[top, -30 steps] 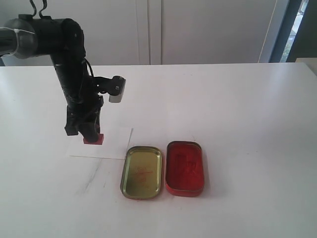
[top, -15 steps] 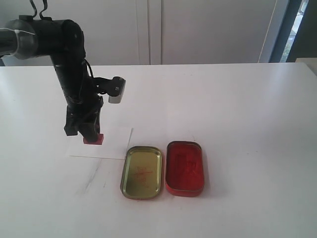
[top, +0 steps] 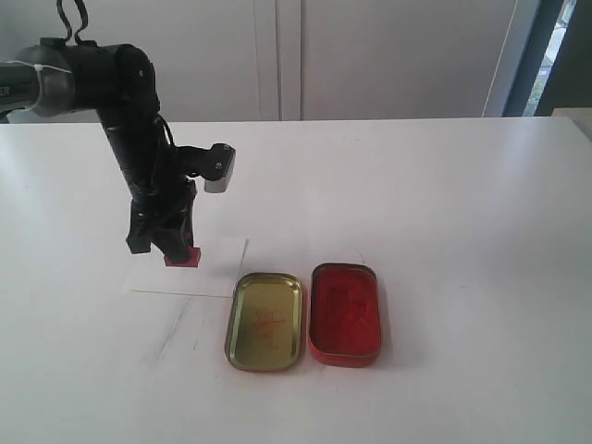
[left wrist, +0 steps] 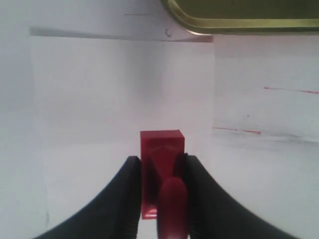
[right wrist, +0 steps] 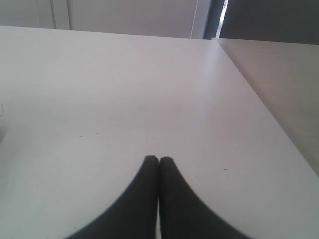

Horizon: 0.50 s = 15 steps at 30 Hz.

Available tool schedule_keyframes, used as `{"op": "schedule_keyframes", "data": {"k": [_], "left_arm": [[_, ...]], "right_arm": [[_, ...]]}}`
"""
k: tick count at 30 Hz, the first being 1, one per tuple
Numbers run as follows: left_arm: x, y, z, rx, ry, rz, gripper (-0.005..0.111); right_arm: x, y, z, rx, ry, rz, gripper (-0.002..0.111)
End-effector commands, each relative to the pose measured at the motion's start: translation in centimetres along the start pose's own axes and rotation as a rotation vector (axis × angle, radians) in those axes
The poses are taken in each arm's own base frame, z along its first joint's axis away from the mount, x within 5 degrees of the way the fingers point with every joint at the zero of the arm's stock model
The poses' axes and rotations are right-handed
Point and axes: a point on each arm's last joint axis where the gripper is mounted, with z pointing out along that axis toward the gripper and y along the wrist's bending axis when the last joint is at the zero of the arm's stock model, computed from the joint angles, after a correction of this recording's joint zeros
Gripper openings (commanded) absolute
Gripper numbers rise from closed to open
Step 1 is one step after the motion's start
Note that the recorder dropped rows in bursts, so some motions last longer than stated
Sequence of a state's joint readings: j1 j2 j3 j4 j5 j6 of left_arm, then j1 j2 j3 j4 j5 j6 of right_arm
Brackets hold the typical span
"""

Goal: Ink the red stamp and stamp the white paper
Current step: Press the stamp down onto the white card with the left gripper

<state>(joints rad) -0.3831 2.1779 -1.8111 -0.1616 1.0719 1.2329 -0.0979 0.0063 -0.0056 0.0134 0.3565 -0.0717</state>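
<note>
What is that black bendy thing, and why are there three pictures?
It is a robot arm. One picture looks at the white table from outside. The other two come from small cameras on the robot's two wrists. The left gripper is shut on a small red T-shaped stamp, holding it on or just above a thin white sheet of paper. Beside the paper lie a rounded gold metal lid and a rounded red ink-pad tin. The right gripper is shut and empty.
</note>
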Motion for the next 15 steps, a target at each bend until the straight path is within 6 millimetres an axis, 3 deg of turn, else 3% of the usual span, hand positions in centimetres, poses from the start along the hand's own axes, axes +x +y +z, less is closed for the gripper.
{"op": "schedule_keyframes", "data": {"k": [1, 15], "left_arm": [[-0.1, 0.3, -0.2, -0.030, -0.025, -0.005, 0.000], [0.2, 0.6, 1.5, 0.008, -0.015, -0.013, 0.000]], "right_arm": [[0.0, 0.0, 0.0, 0.007, -0.014, -0.007, 0.000], [0.0, 0.0, 0.0, 0.007, -0.014, -0.007, 0.000]]}}
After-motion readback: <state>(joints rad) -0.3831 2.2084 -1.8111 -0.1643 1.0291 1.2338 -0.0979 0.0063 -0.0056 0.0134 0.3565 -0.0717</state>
